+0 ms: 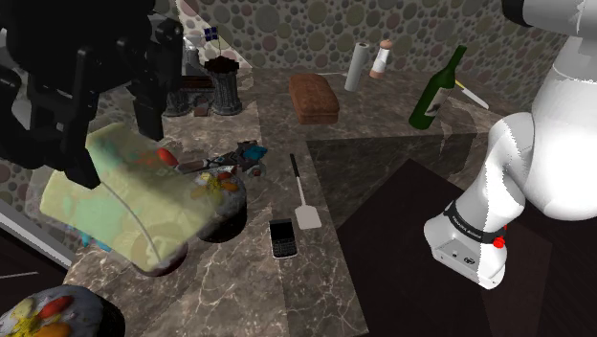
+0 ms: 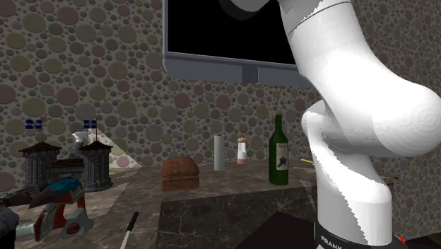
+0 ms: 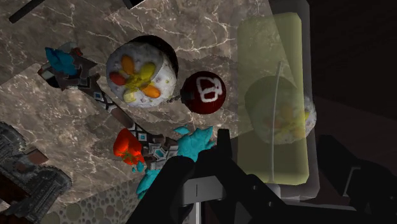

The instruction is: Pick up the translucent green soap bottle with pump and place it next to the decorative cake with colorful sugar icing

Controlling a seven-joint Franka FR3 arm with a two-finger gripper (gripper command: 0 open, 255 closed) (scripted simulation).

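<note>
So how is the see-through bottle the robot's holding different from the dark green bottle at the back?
The soap bottle is pale, see-through yellow-green; the wine bottle is dark green with a label. The soap bottle hangs tilted above the counter, clasped in the jaws; the wine bottle stands upright on it. Both are greenish bottles.

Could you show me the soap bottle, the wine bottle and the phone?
soap bottle (image 1: 134, 191), shoulder view, middle of its green body
wine bottle (image 1: 432, 101), shoulder view, its lower body
phone (image 1: 282, 238), shoulder view, middle of its face
</note>
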